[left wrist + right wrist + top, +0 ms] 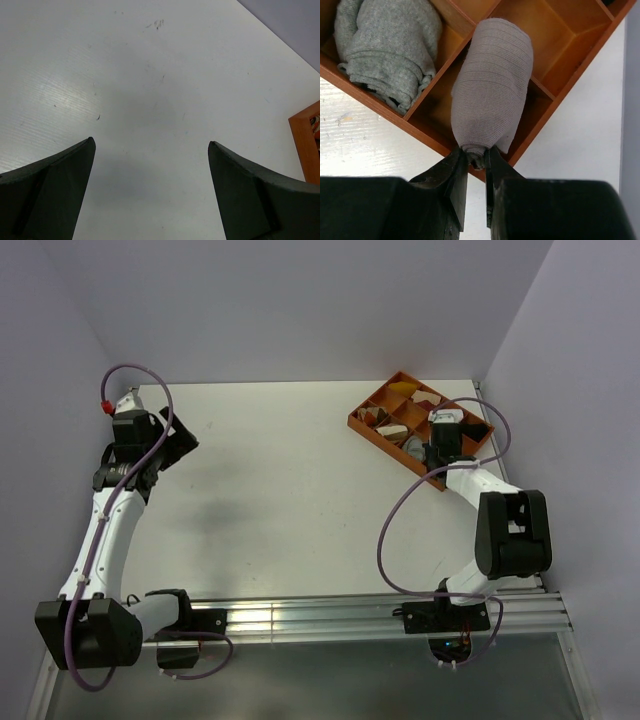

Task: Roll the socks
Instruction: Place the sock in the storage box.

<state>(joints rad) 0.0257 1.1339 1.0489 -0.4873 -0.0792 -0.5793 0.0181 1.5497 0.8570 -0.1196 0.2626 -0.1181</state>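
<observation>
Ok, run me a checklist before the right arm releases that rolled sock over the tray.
1. The right gripper is shut on the rolled sock at its end: ok.
2. The roll is tight, no loose tail showing: not ok; a loose flap hangs out at its lower right.
3. The sock is above the orange tray, not the table: ok.
4. The sock sits inside one compartment: cannot tell; it overlies a divider.
5. The grey bundle next door is apart from the sock: ok.
6. The left gripper is open over the table: ok.

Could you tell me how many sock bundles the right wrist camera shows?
2: a grey bundle in a tray compartment; a taupe roll pinched by the right gripper over the tray. More may be hidden.
</observation>
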